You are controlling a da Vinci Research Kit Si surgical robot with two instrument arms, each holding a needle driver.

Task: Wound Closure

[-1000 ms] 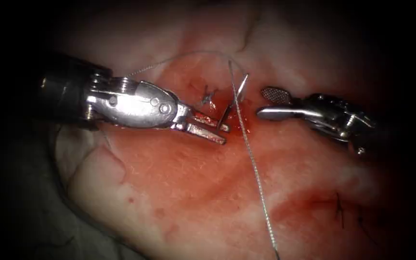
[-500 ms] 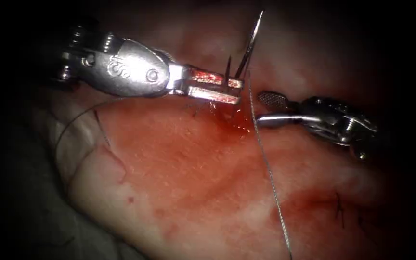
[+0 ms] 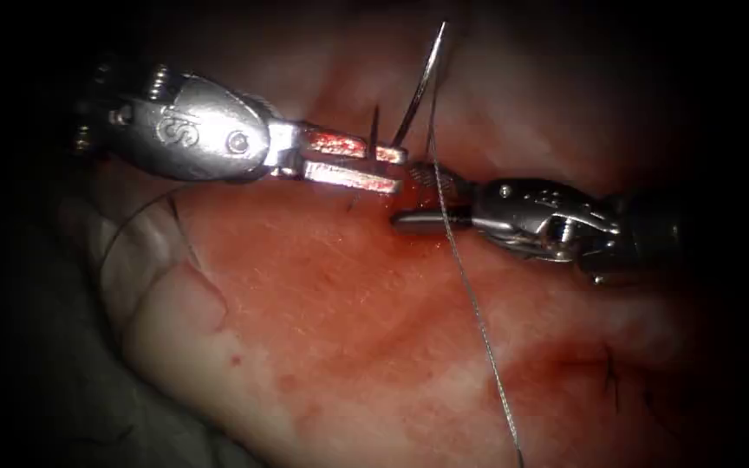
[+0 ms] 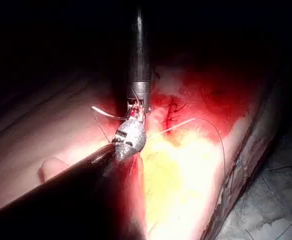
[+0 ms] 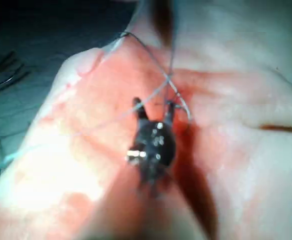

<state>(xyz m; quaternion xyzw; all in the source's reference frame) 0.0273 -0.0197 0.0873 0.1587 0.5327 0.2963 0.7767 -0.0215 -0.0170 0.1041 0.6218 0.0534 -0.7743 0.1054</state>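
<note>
Over the reddened middle of the tissue (image 3: 322,286), at about nine o'clock in the endoscope view, we see the left arm's tool (image 3: 389,167) with its jaws closed on the needle (image 3: 416,91), gripping it low on its curve. The needle stands clear of the tissue, its long free end arcing toward twelve o'clock. Over the last second this tool has lifted the needle up and out of the cut (image 3: 418,204), so we judge the step in hand to be drawing the needle out. The thread (image 3: 470,303) runs from near the needle down across the cut and off toward five o'clock, passing in front of the spread jaws of the right arm's tool (image 3: 413,198). That tool holds nothing and has slid in from three o'clock until its tips sit at the cut, just under the left jaws. Farther toward four o'clock lie dark earlier stitches (image 3: 613,377) amid the red fluid (image 3: 374,312). In our judgement, any next move calls for keeping the thread slack and unsnagged around those open jaws.
</note>
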